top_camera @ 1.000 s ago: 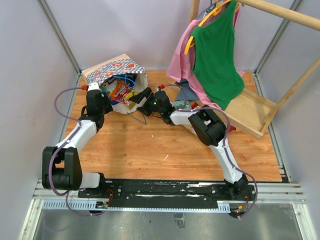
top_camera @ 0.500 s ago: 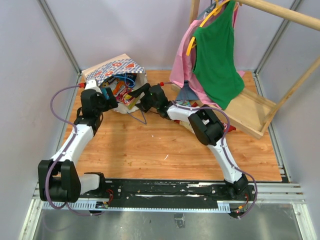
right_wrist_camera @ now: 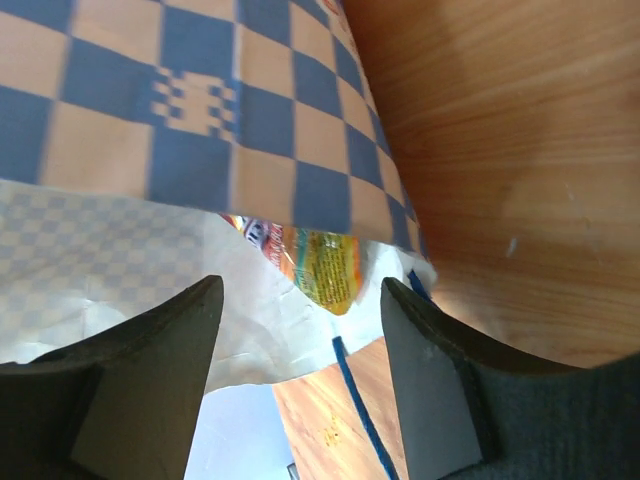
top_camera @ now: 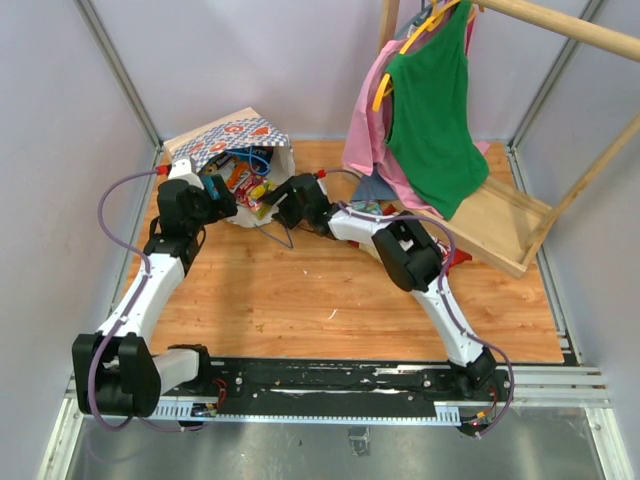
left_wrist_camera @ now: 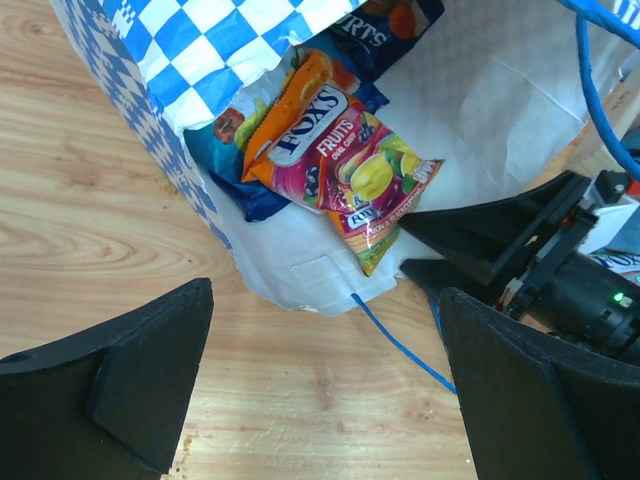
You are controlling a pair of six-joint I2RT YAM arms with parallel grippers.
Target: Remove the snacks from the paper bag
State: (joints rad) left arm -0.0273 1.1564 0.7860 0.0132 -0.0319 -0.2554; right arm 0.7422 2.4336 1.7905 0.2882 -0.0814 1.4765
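Note:
The paper bag [top_camera: 225, 140] lies on its side at the back left, mouth facing the front. Several snacks fill it. An orange-green Fox's Fruits packet [left_wrist_camera: 345, 165] lies at the mouth over a blue packet [left_wrist_camera: 230, 160], with a dark blue packet [left_wrist_camera: 375, 30] behind. My left gripper [top_camera: 222, 192] is open at the mouth, holding nothing. My right gripper [top_camera: 268, 198] is closing at the bag's mouth, its fingers [left_wrist_camera: 490, 235] beside the orange packet's corner [right_wrist_camera: 325, 265], not touching it. A blue cord handle [left_wrist_camera: 400, 340] trails on the wood.
A wooden rack [top_camera: 500, 215] at the back right holds a green garment [top_camera: 430, 110] and a pink garment [top_camera: 365, 130]. A grey-blue cloth [top_camera: 375, 185] and a red item [top_camera: 452, 258] lie near the right arm. Grey walls enclose the wooden table [top_camera: 340, 300].
My right gripper has started closing at the bag's mouth. My left gripper has risen a little at the bag's mouth.

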